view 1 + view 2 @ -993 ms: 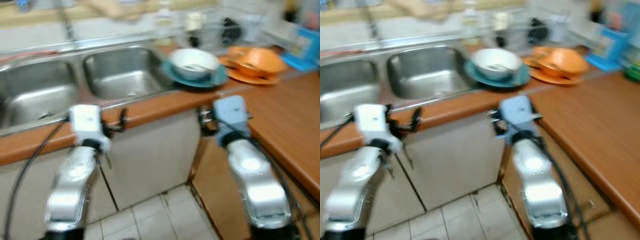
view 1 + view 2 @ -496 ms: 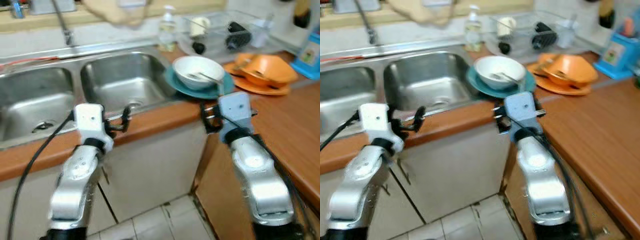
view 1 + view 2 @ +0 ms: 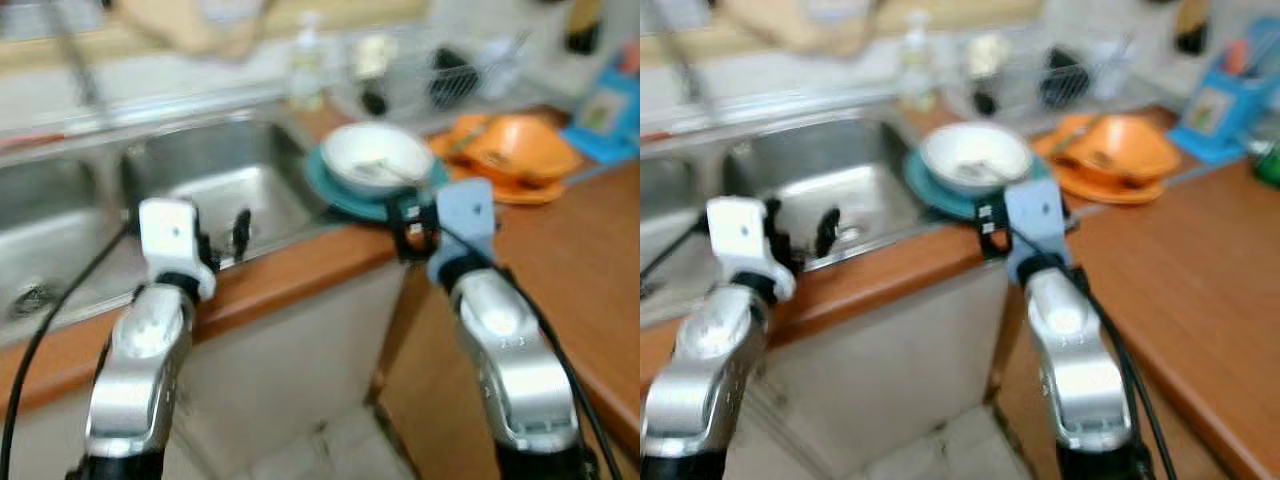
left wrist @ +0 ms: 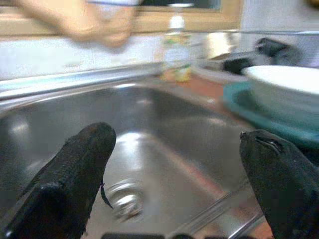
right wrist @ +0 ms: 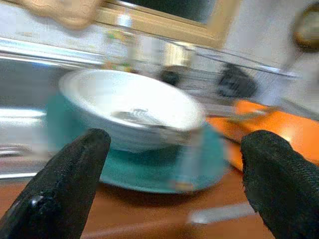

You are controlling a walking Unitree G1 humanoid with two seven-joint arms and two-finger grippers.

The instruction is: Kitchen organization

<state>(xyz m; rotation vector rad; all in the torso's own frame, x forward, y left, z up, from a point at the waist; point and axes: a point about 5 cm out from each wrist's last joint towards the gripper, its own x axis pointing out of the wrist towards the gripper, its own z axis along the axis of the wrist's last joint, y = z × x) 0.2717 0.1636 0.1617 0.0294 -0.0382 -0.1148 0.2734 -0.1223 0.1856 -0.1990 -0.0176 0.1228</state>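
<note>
A white bowl [image 3: 373, 158] with a piece of cutlery in it sits on a teal plate [image 3: 335, 190] at the counter's corner, right of the steel sink [image 3: 215, 185]. Orange dishes [image 3: 515, 155] lie further right. My right gripper [image 5: 174, 169] is open, just short of the bowl [image 5: 129, 107] and level with it. My left gripper [image 4: 174, 174] is open over the front rim of the right sink basin [image 4: 149, 144], with nothing between its fingers [image 4: 75, 169].
A soap bottle [image 3: 305, 65] and a wire dish rack [image 3: 440, 65] with cups stand behind the sink. A blue holder [image 3: 610, 105] stands at the far right. The wooden counter [image 3: 570, 250] runs along my right side. A faucet [image 3: 75, 70] rises behind the basins.
The camera has moved closer to the counter. Both grippers have come forward: the right one up to the teal plate, the left one over the sink's front edge.
</note>
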